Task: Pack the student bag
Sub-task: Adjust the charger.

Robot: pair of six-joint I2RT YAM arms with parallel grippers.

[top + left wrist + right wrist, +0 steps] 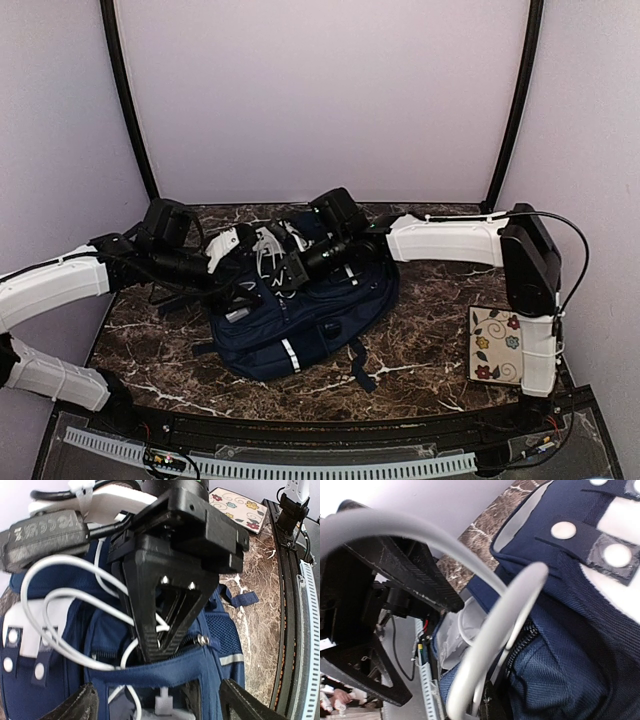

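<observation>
Directly below the left pincer (159,702), whose fingers (75,705) are spread wide and grasp nothing, lies the student bag (300,330), its zip pocket (150,674) gaping between them. Just ahead of that pincer, the right pincer (161,647) points down into the same pocket mouth, clenched on the white cable (55,597), which loops out to one side over the bag. From both pincers, the bag's bulk stretches back toward the arm bases, flat on the marble table (420,350).
</observation>
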